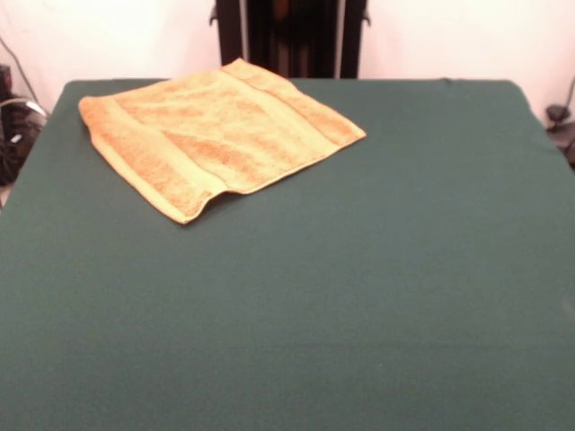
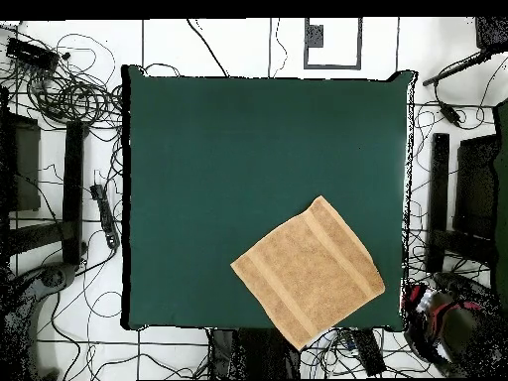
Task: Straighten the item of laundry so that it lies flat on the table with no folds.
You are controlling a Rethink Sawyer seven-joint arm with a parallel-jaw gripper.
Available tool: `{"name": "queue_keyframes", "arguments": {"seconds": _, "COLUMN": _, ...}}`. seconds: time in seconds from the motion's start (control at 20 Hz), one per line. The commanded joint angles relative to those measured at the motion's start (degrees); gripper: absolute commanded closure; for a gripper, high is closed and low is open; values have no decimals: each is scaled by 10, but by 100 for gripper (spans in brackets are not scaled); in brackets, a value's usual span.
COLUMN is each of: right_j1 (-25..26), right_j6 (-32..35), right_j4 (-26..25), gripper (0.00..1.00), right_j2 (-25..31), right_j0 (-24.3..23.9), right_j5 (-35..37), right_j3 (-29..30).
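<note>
Gripper is visible only in the overhead view, open and just past the table's right edge; towel (image 1: 216,135) looks nearly flat on the table (image 1: 359,287); press only the raised near edge, don't drag.

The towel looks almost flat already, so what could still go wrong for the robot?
Two things might. The towel has a small raised ripple along its near edge in the front view; a push there could fold it under rather than smooth it. Also, in the overhead view one corner of it pokes just past the edge of the table on the robot's side, so a tug that way might drag it off. The gripper is out of sight in the front view only.
</note>
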Motion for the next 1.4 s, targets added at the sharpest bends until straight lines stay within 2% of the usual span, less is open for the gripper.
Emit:
{"name": "queue_keyframes", "arguments": {"seconds": 0.05, "right_j1": -45, "right_j6": -132, "right_j4": 34, "gripper": 0, "right_j2": 71, "right_j0": 7, "right_j5": -5, "right_j3": 77}}
{"name": "queue_keyframes", "arguments": {"seconds": 0.1, "right_j1": -48, "right_j6": -117, "right_j4": 28, "gripper": 0, "right_j2": 62, "right_j0": 12, "right_j5": -1, "right_j3": 75}}
{"name": "queue_keyframes", "arguments": {"seconds": 0.4, "right_j1": -42, "right_j6": -158, "right_j4": 67, "gripper": 0, "right_j2": 139, "right_j0": -48, "right_j5": -66, "right_j3": 112}}
{"name": "queue_keyframes", "arguments": {"seconds": 0.7, "right_j1": -45, "right_j6": -130, "right_j4": 42, "gripper": 0, "right_j2": 168, "right_j0": -69, "right_j5": -107, "right_j3": 118}}
{"name": "queue_keyframes", "arguments": {"seconds": 1.0, "right_j1": -64, "right_j6": -88, "right_j4": 59, "gripper": 0, "right_j2": 162, "right_j0": -67, "right_j5": -98, "right_j3": 122}}
{"name": "queue_keyframes", "arguments": {"seconds": 1.4, "right_j1": -82, "right_j6": -88, "right_j4": 70, "gripper": 0, "right_j2": 164, "right_j0": -67, "right_j5": -98, "right_j3": 127}}
